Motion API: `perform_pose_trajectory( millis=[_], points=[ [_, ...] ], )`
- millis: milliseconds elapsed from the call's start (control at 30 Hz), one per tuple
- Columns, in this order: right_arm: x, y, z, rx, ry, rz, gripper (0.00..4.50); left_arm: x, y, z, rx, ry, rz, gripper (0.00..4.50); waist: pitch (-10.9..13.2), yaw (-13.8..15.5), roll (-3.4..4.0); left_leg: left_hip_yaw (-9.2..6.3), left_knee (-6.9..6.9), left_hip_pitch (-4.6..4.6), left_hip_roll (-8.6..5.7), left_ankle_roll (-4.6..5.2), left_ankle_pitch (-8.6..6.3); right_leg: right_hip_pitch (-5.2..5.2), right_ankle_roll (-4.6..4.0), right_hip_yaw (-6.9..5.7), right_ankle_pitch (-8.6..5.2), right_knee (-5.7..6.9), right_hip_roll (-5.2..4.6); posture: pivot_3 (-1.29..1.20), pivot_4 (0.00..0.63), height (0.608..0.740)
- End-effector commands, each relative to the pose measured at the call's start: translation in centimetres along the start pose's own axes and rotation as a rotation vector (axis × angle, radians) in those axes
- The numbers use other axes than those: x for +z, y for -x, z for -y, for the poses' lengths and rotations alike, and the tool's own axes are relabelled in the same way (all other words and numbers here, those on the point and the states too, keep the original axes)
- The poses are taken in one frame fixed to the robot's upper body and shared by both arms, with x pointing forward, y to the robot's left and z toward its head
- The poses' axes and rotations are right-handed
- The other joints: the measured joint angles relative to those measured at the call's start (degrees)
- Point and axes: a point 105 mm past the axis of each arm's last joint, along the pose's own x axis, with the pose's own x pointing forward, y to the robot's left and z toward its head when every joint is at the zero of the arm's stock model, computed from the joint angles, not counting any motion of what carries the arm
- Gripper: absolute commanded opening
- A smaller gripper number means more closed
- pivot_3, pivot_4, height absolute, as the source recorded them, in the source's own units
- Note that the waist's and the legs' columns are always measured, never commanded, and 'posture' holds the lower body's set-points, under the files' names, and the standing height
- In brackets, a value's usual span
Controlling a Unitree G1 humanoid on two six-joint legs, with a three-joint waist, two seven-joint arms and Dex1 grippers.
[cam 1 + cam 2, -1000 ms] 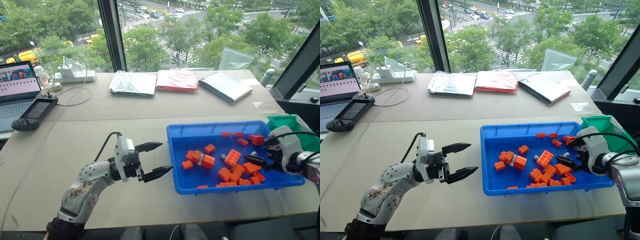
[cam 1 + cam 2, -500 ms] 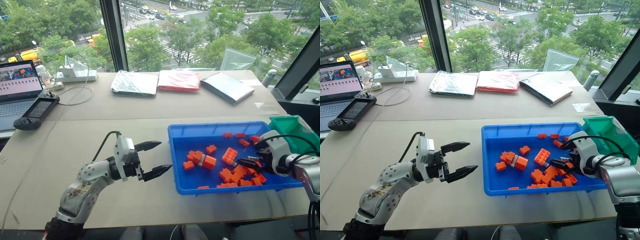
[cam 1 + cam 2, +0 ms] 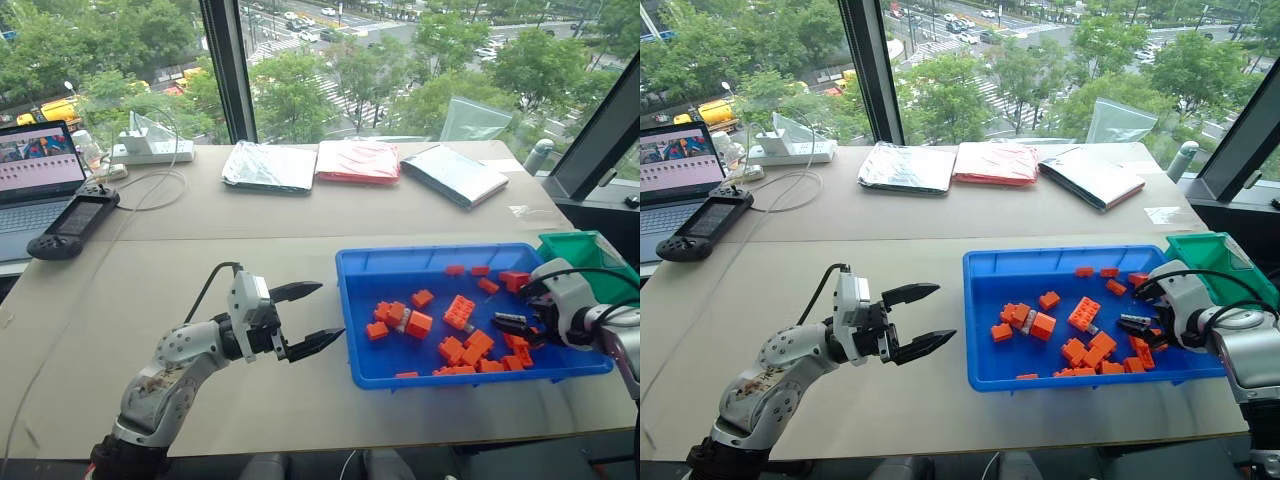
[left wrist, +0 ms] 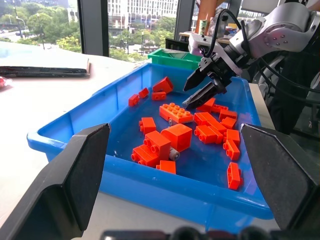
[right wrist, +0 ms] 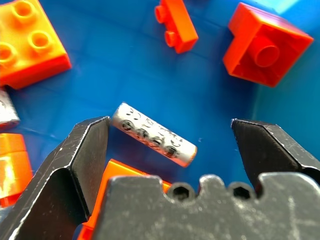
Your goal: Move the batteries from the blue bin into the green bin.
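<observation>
Blue bin (image 5: 150, 60) floor: battery (image 5: 153, 134) flat, diagonal

blue bin (image 3: 400, 262) of orange bricks (image 3: 464, 313) (right hand (image 3: 512, 326) inside), green bin (image 3: 585, 250)

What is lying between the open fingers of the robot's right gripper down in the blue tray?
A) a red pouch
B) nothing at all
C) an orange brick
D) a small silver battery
D: in the right wrist view a small silver battery lies on the floor of the blue tray between the right gripper's spread fingers, not yet clamped.
</observation>
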Motion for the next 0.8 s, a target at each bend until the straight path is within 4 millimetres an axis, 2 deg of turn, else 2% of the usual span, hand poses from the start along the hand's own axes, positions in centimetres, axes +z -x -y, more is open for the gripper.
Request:
perform_pose_trajectory(
  millis=[33, 100, 400, 667, 800],
  points=[
    [-0.9, -0.5, -0.6, 0.021, 0.01, -0.037, 3.96, 1.0, -0.1, 0.5, -0.013, -0.043, 0.028, 4.5, 0.0, 0.0, -0.01, 0.0, 0.0, 0.0, 0.0, 0.0, 0.0, 0.0, 0.0, 0.0, 0.0, 0.0, 0.0, 0.0, 0.15, 0.74],
    [-0.9, -0.6, -0.7, 0.027, 0.011, -0.034, 3.47, 1.0, -0.1, 0.5, -0.013, -0.043, 0.027, 4.5, 0.0, 0.0, -0.02, 0.0, 0.0, 0.01, 0.0, 0.0, 0.0, 0.01, 0.0, 0.0, 0.0, 0.0, 0.0, 0.0, 0.15, 0.74],
    [-1.0, -0.9, -1.2, 0.05, 0.009, -0.032, 0.4, 0.9, -0.2, 0.4, -0.007, -0.047, 0.026, 4.5, 0.0, 0.0, -0.03, -0.02, 0.0, 0.01, 0.0, 0.0, 0.0, 0.02, 0.0, 0.0, 0.0, 0.0, -0.01, 0.0, 0.15, 0.74],
    [-0.6, -0.8, -0.3, 0.01, 0.007, -0.008, 0.4, 0.8, -0.3, 0.4, -0.004, -0.045, 0.028, 4.5, 0.0, 0.0, -0.04, -0.01, 0.0, 0.02, 0.0, 0.0, 0.0, 0.02, 0.0, 0.0, 0.0, 0.0, 0.0, 0.0, 0.15, 0.74],
    [0.8, 0.0, 0.3, -0.022, 0.021, 0.043, 0.4, 0.8, -0.3, 0.4, -0.002, -0.044, 0.028, 4.5, 0.0, 0.0, -0.04, -0.02, 0.0, 0.01, 0.0, 0.0, 0.0, 0.02, 0.0, 0.0, 0.0, 0.0, -0.01, 0.0, 0.15, 0.74]
  ],
)
